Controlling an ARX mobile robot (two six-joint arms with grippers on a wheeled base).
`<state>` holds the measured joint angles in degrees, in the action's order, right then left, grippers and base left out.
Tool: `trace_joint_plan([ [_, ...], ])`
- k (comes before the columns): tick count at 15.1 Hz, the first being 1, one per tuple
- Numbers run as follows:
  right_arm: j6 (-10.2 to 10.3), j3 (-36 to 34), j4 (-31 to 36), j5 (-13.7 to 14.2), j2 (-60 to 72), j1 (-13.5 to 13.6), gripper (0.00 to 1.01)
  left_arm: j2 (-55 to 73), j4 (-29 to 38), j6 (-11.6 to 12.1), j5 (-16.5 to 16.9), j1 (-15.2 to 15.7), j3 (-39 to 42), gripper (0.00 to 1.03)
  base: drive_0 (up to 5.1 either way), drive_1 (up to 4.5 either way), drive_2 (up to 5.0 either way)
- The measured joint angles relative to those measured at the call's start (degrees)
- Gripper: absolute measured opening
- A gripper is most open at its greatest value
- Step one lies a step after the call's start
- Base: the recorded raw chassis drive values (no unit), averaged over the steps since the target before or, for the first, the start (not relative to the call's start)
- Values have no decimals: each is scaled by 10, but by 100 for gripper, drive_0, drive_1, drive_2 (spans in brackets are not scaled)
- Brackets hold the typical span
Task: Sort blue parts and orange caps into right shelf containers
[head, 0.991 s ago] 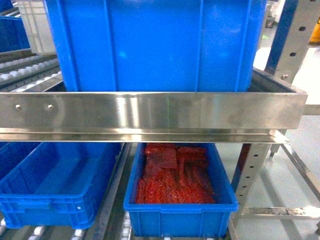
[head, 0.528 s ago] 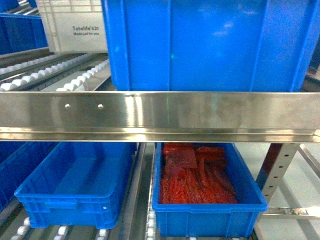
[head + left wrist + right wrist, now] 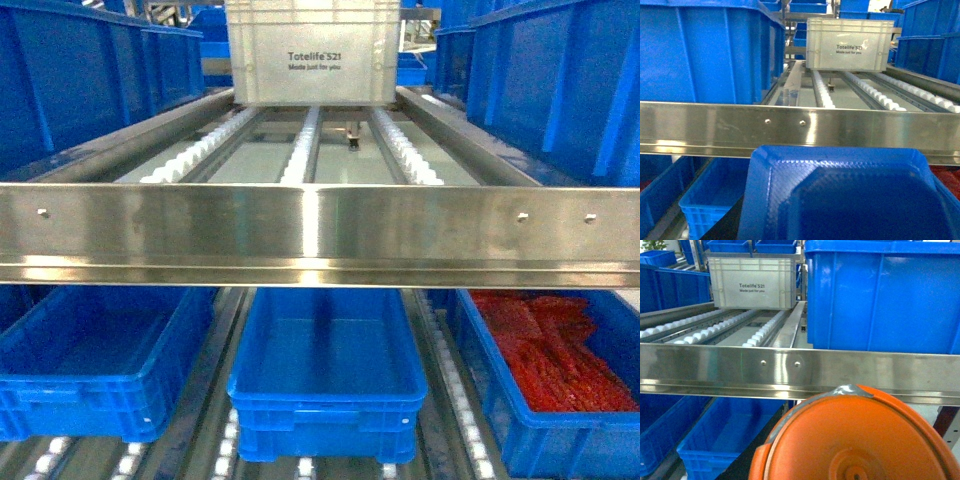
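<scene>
My left gripper's own blue housing fills the bottom of the left wrist view, close under the camera; my left gripper's fingers are hidden behind it. My right gripper's own orange housing [image 3: 855, 440], round with a grey strip on its edge, fills the bottom of the right wrist view in the same way, hiding my right gripper's fingers. Both hang in front of the shelf's steel rail [image 3: 320, 235]. On the lower level stand blue containers: one left [image 3: 70, 385], one in the middle [image 3: 325, 400], one right [image 3: 570, 425] holding red-orange pieces. Neither gripper shows in the head view.
A white crate [image 3: 310, 55] stands far back on the upper roller tracks [image 3: 300, 160]. Large blue bins flank it left [image 3: 70, 80] and right [image 3: 560, 90]. The steel rail crosses all views between upper and lower levels.
The head view has swung left along the shelf. The large upper blue bin has slid off to the right, the white crate now sits centred, and the bin of red-orange pieces is at the right edge.
</scene>
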<state>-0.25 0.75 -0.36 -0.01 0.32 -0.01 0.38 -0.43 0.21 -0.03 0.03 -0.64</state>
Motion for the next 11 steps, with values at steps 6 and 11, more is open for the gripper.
trace_joint_plan([
  [6,0,0,0,0,0,0,42,0,0,0,0,0,0,42,-482,163,336],
  [11,0,0,1,0,0,0,42,0,0,0,0,0,0,42,-490,155,328],
])
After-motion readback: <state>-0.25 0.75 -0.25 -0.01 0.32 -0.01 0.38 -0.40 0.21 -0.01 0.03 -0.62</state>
